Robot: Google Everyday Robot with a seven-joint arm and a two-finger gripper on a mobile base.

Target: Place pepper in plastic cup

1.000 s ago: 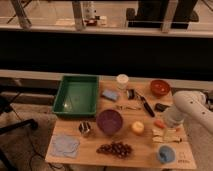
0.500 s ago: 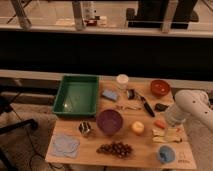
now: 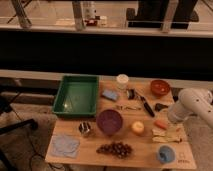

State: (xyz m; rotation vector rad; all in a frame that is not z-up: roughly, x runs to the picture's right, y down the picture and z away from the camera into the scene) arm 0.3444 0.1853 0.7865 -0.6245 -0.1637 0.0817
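The single camera view looks down on a wooden table [image 3: 145, 159]. On it lie one pepper [image 3: 160, 124], small and orange-red, near the right edge, and two cups: a white cup [image 3: 122, 81] at the back and a blue cup [image 3: 166, 154] at the front right corner. Which of the two is plastic cannot be told.

There are also two bowls, a purple bowl [image 3: 109, 121] and an orange-red bowl [image 3: 160, 87], one green tray [image 3: 76, 95], one blue sponge [image 3: 110, 94], one black-handled knife [image 3: 146, 105], one bunch of grapes [image 3: 115, 148], one blue cloth [image 3: 65, 145] and a few pale yellow pieces [image 3: 167, 135] just in front of the pepper.

The white arm [image 3: 194, 102] reaches in from the right. Its end effector [image 3: 172, 119] hangs just beside the pepper; whether it is open or closed, or holds anything, cannot be told.
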